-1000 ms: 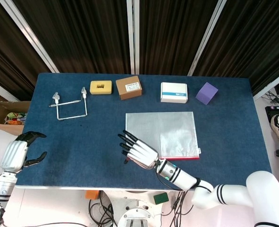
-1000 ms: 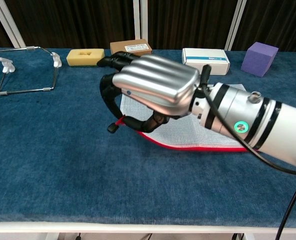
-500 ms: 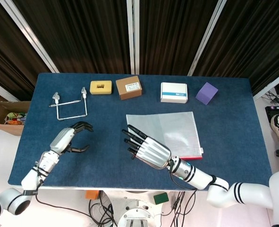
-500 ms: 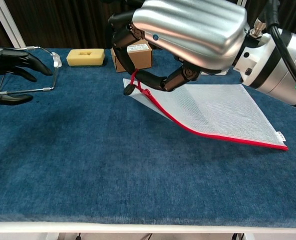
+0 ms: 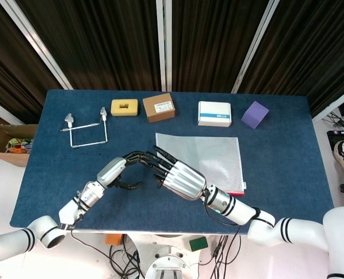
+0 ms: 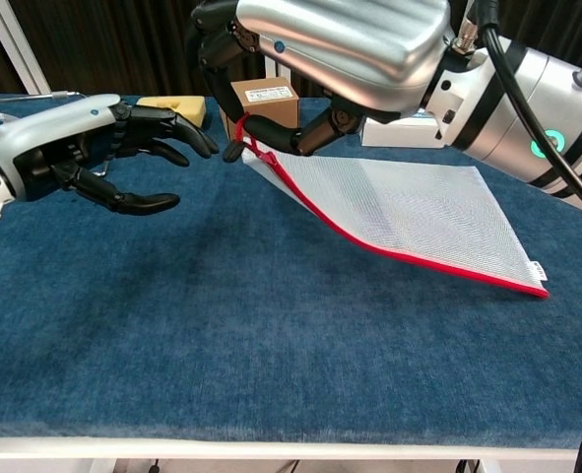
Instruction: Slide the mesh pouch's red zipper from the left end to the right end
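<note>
The mesh pouch [image 6: 409, 212] lies on the blue tabletop [image 6: 271, 345], its left end lifted clear of the cloth while the right end rests down. It looks light and floppy: the sheet sags in a slope from the raised corner, so it will likely buckle or drag along unless one end is pinned. The red zipper [image 6: 249, 150] pull sits at that raised left corner, and the right robot hand [image 6: 330, 44] is pinching it, or the corner right beside it; from the chest view I cannot quite tell which. The left robot hand [image 6: 84, 148] hovers just beside that corner with fingers spread and nothing in them. The sensible hold, I'd judge, is the fabric at the left end for the left hand, and the small pull tab for the right.

Counting up: one pouch, one zipper, two robot hands. Along the far edge sit one yellow block [image 5: 124, 107], one brown box [image 5: 159, 107], one white box [image 5: 214, 113], one purple cube [image 5: 255, 114] and one wire frame [image 5: 87, 129].
</note>
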{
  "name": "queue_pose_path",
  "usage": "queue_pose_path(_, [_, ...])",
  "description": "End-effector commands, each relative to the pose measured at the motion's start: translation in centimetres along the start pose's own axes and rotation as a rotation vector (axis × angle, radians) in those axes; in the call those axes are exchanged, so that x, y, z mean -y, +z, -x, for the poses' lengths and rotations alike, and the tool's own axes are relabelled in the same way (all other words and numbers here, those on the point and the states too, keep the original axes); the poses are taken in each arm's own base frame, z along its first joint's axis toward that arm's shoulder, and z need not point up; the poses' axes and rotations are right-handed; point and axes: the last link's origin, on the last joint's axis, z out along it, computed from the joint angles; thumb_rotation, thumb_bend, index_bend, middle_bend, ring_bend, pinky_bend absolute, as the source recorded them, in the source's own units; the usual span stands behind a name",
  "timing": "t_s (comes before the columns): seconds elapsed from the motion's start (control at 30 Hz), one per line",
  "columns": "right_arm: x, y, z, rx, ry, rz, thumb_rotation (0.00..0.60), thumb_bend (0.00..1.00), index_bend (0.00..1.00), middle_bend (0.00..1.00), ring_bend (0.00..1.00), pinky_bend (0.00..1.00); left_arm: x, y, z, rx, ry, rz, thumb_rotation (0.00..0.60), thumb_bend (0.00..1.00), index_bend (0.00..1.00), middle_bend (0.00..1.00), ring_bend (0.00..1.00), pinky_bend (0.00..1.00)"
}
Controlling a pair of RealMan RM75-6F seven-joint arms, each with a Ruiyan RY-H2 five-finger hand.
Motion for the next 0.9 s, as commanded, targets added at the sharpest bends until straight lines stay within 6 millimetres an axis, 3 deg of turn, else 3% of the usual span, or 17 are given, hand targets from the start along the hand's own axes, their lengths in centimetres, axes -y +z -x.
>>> queue_pose_path(0.03, [0.0,0.4,0.1,-0.001,0.005,0.000,0.600,0.48,0.70,0.29,0.00,0.00,-0.4,0.7,0.3,0.003,-0.011,0.026,0.600,0.28,0.35,0.21,0.11,0.19])
queue_pose_path(0.43, [0.0,1.5,0.7,-0.002,0.035,-0.002,0.600,0.48,0.70,0.28,0.00,0.00,-0.5,3.4,1.7,-0.009,-0.021,0.070,0.600,0.30,0.36,0.20,0.10,0.19])
queue_pose_path(0.9, [-0.4,1.8,0.7,-0.021,0.045,0.009,0.600,0.48,0.70,0.28,0.00,0.00,-0.6,4.5,3.2,0.021,-0.054,0.108,0.600,0.34,0.41,0.20,0.10,0.18])
